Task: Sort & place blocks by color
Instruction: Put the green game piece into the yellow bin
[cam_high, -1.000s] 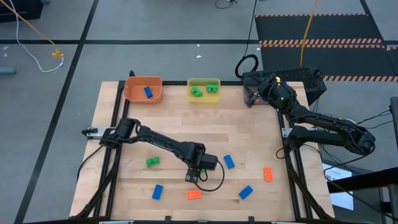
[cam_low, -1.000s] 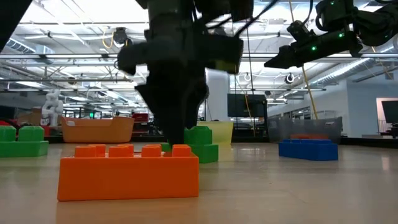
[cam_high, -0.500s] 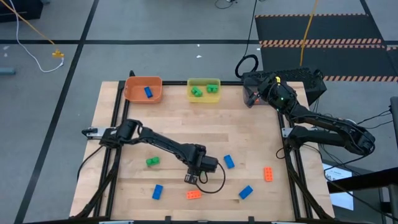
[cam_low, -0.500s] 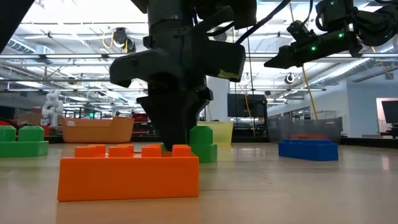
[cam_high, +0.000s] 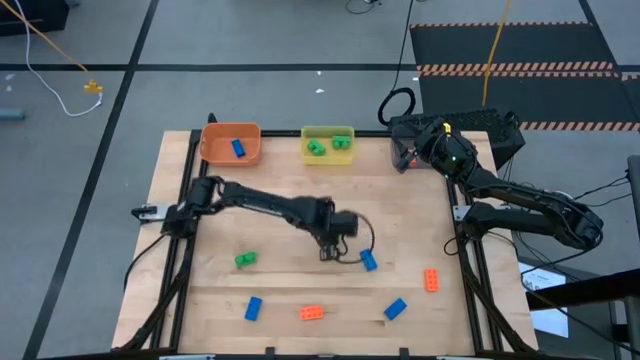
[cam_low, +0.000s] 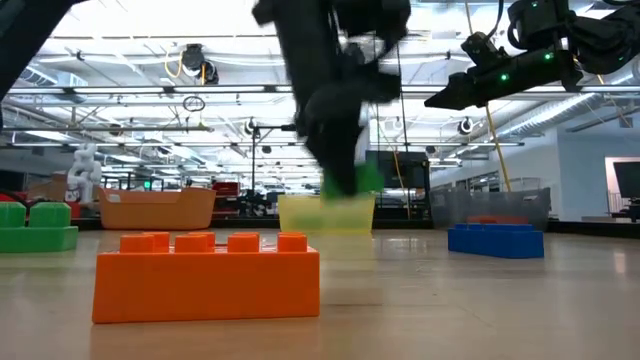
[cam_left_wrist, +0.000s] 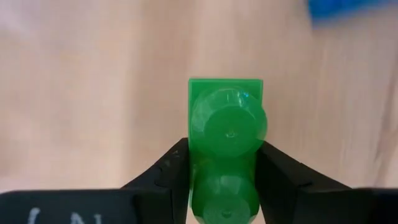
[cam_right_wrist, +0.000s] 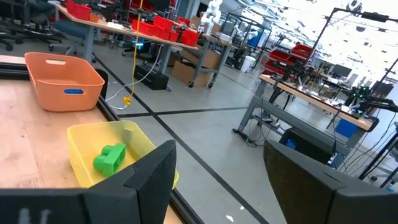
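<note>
The left gripper (cam_left_wrist: 224, 180) pinches a green block (cam_left_wrist: 227, 149) above the table (cam_high: 400, 210). The right gripper (cam_right_wrist: 217, 180) waits with spread jaws beside the yellow bin (cam_right_wrist: 93, 146).

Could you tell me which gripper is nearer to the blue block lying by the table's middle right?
Left: the left gripper, holding a green block, hangs just beside the blue block; the right gripper waits by the table's far edge.

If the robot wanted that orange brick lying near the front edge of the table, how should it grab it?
Probably from straight above, pinching the orange brick across its two long flat sides at the middle. It lies flat with its studs up, so the top is bumpy while the sides are smooth and parallel, and bare table surrounds it. The left gripper would first have to drop off its green brick.
</note>
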